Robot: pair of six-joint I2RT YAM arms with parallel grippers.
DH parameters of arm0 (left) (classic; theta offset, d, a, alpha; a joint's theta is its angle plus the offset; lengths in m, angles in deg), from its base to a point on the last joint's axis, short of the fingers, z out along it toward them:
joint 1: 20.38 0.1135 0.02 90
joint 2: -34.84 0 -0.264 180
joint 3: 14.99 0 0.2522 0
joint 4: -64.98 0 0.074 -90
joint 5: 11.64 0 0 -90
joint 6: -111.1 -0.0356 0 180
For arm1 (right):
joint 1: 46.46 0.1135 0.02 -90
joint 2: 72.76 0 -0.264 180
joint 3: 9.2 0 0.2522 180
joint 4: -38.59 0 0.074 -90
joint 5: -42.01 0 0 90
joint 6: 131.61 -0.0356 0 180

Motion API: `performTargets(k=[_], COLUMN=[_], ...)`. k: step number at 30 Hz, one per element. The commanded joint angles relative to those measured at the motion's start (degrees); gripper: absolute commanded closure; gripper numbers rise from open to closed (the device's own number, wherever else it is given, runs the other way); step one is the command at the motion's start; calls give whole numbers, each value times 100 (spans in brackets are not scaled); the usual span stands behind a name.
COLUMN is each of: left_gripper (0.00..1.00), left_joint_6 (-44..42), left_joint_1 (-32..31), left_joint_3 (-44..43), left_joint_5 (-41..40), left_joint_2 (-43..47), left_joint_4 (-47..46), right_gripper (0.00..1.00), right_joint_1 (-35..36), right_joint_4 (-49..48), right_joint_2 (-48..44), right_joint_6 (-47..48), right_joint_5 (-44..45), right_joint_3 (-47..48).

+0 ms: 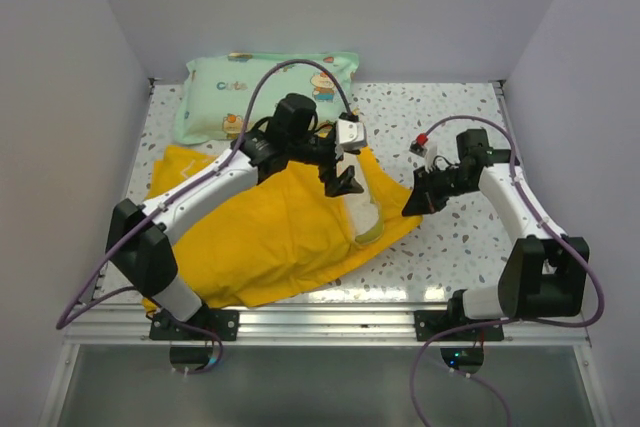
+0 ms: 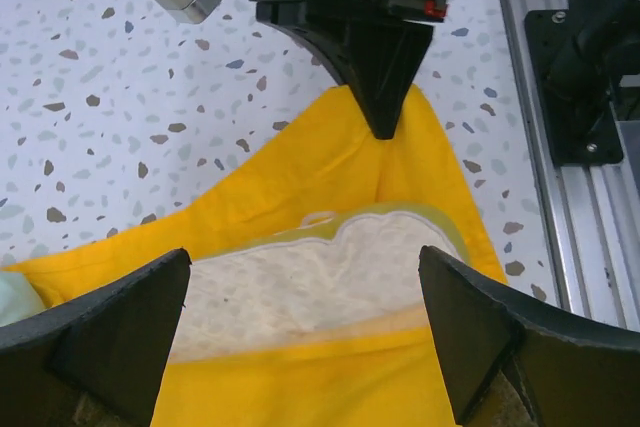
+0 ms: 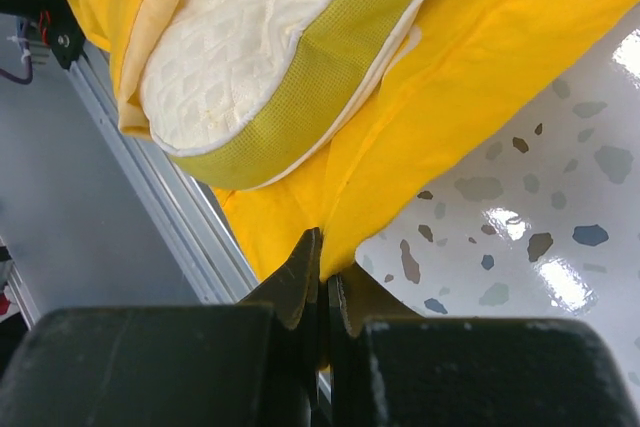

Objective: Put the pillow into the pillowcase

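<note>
The bright yellow pillowcase [image 1: 270, 232] lies spread on the speckled table. The cream-white pillow [image 1: 362, 209] sits partly inside it, and its end with the yellow-green edge band [image 3: 330, 77] sticks out of the open side. My left gripper [image 1: 340, 182] hovers open and empty just above the exposed pillow [image 2: 320, 277]; its fingers [image 2: 110, 337] stand on either side of it. My right gripper [image 1: 412, 202] is shut on the pillowcase's corner [image 3: 400, 147], pinching the yellow fabric between its jaws [image 3: 325, 272]. It also shows in the left wrist view [image 2: 385, 132].
A mint-green cartoon-print pillow [image 1: 270, 87] lies at the back of the table against the wall. An aluminium rail [image 1: 320, 322] runs along the near edge. White walls close in the left, right and back sides.
</note>
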Motion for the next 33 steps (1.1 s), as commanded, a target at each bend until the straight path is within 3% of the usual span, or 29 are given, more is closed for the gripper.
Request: performTargets(k=[1,2,3,5,6,11,12,14,15,17,21,27,30,33], left_gripper=[0,2,15,27,40,68,74,91,94,100,100,100,100,100], left_joint_6=[672,603,506,383,295,-442,-696,-1434,-1863,-2217,-3130,-3089,-3325,-3668], left_joint_1=[-314,-386,-448,-589,-641,-782,-782,-677,-598,-221,184,-105,-588,-449], left_joint_3=[-109,-145,-215,-600,-802,-1419,-1446,-1000,-345,248,812,760,1617,2322], left_joint_5=[-699,-912,-1245,-1511,-1677,-2091,-2266,-2521,-2845,-3110,-3873,-3648,-3893,-3998], left_joint_2=[-685,-851,-1227,-1668,-2106,-2803,-2952,-2875,-2683,-2463,-2059,-2250,-1980,-1873], left_joint_4=[-771,-816,-799,-598,-135,1115,1927,2390,2592,2612,2534,2523,1963,1733], right_gripper=[100,100,100,100,100,100,100,100,100,100,100,100,100,100], right_joint_1=[-23,-23,-31,-23,-31,-277,-356,-646,-760,-1059,-1402,-1350,-1393,-1700], right_joint_4=[103,103,68,-11,-63,-537,-756,-968,-1169,-1224,-883,-92,313,411], right_joint_2=[-20,-73,-108,-248,-275,-477,-556,-635,-697,-723,-881,-1049,-1294,-1611], right_joint_6=[174,165,147,69,16,-563,-852,-1126,-1423,-1653,-1524,-514,-99,-46], right_joint_5=[-265,-292,-310,-336,-345,-616,-591,-626,-652,-740,-899,-1109,-1014,-881], right_joint_3=[55,55,37,-24,-50,-174,-174,-165,-156,-52,72,81,195,274])
